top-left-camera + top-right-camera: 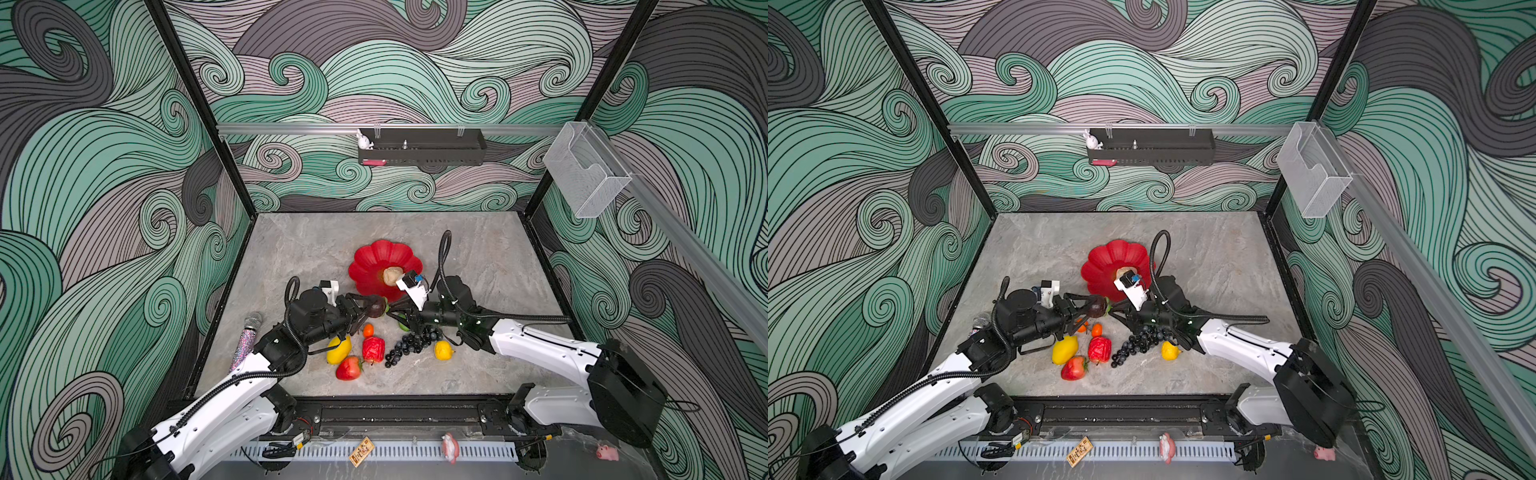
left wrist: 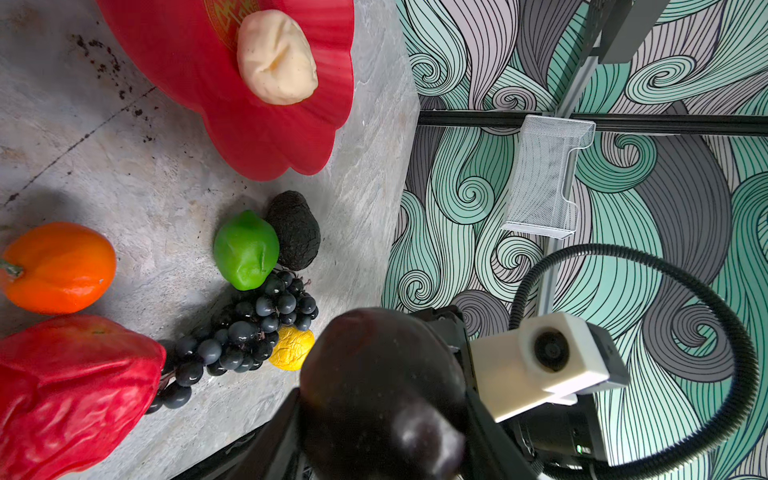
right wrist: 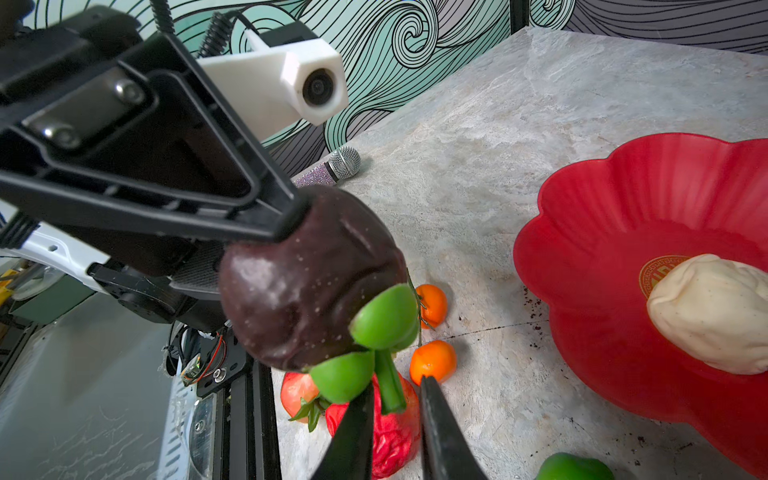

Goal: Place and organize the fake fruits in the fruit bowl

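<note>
The left jaws pinch the mangosteen (image 3: pixel 307 282); the right jaws, narrowly spread, straddle its stem (image 3: pixel 388 386), a thin hold that may slip.

Walls (image 1: pixel 395 75): covered on all three visible sides with a swirling wave pattern in teal, pale green, mauve and dark grey, outlined in black.
Frame: black posts (image 1: pixel 199 108) are set at the far corners of the table.
Rails: a pale metal back rail (image 1: pixel 291 128) is run along the back wall, and a side rail (image 1: pixel 706 266) along the right wall.
Shelf: a black slotted tray (image 1: pixel 422 147) is hung from the back rail; a small white rabbit figure (image 1: pixel 364 140) is perched at its left end.
Holder: a translucent box (image 1: pixel 584 170) is fixed to the side rail.
Table (image 1: pixel 374 228): a grey, marble-veined surface.
Front edge: bordered by a black track (image 1: pixel 395 413), with a white slotted duct (image 1: pixel 415 452) just beyond it.
Light: even and diffuse; only soft shadows are cast.
</note>
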You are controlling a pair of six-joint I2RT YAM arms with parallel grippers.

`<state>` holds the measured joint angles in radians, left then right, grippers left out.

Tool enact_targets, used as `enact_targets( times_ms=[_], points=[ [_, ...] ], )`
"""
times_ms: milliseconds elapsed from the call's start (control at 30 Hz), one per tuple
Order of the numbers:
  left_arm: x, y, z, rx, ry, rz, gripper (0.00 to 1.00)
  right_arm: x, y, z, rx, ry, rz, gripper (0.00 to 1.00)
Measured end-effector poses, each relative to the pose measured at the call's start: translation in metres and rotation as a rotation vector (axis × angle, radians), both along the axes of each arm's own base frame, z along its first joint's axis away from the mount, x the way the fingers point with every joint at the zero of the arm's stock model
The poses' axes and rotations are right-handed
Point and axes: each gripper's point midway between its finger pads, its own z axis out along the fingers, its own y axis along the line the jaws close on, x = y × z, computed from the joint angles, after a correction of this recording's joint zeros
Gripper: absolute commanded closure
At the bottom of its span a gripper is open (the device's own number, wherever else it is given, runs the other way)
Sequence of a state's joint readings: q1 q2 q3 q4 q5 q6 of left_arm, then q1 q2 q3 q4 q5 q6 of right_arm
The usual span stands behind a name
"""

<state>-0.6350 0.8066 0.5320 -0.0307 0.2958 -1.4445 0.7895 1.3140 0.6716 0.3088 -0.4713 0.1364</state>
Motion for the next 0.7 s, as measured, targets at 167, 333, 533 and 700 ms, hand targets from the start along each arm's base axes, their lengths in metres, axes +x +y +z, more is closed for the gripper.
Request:
enact_targets(
  times_ms=[167, 333, 533, 700],
  points=[
    [0.0, -0.003, -0.006, 0.01, 0.022, -0.014, 0.55, -0.002, -0.002, -0.004, -0.024, -0.004, 0.008, 0.83],
    [0.001, -0.005, -0.012, 0.018, 0.044, -0.025, 0.54, -0.003, -0.005, -0.007, -0.047, -0.005, 0.01, 0.9],
    [0.001, -0.006, -0.014, 0.025, 0.047, -0.035, 0.52, -0.003, -0.006, -0.009, -0.065, 0.0, 0.004, 0.95],
    [0.004, -0.004, -0.013, 0.038, 0.041, -0.032, 0.37, -0.002, -0.007, -0.009, -0.074, 0.004, -0.005, 0.98]
  ],
)
